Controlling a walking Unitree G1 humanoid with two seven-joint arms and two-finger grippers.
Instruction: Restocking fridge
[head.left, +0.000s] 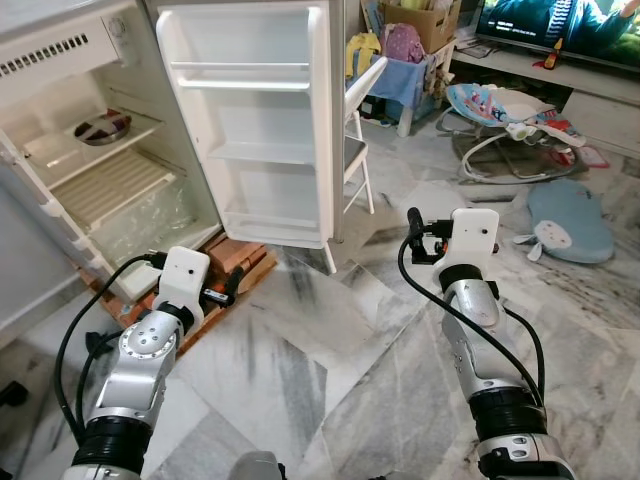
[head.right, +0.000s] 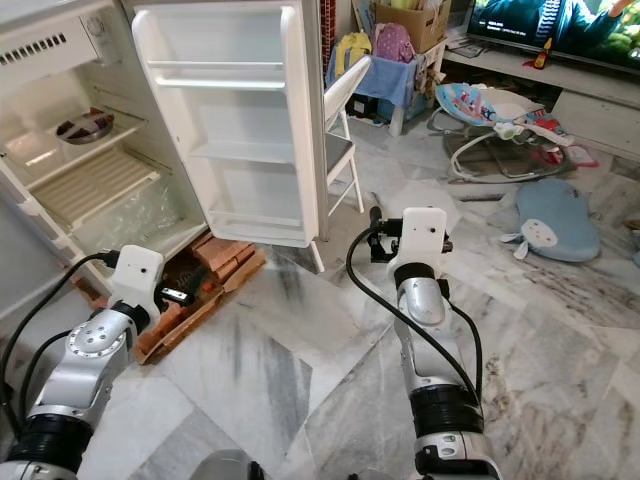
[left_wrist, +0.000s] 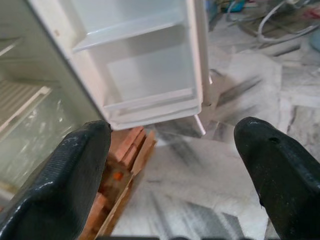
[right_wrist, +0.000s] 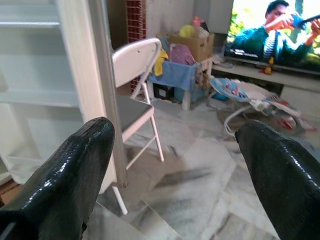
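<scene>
Left gripper (left_wrist: 170, 170) spread, empty, facing open fridge (head.left: 110, 150) door (head.left: 262, 130)

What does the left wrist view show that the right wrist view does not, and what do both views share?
Left wrist view: the stacked red bricks under the fridge and the fridge's interior with a white wire shelf.

Right wrist view: a white folding chair, a television screen, a blue-covered table piled with clutter and a baby bouncer.

Both: the open white fridge door with bare shelves, the grey marble floor, and that arm's own two black fingers spread wide, left gripper and right gripper, holding nothing.
</scene>
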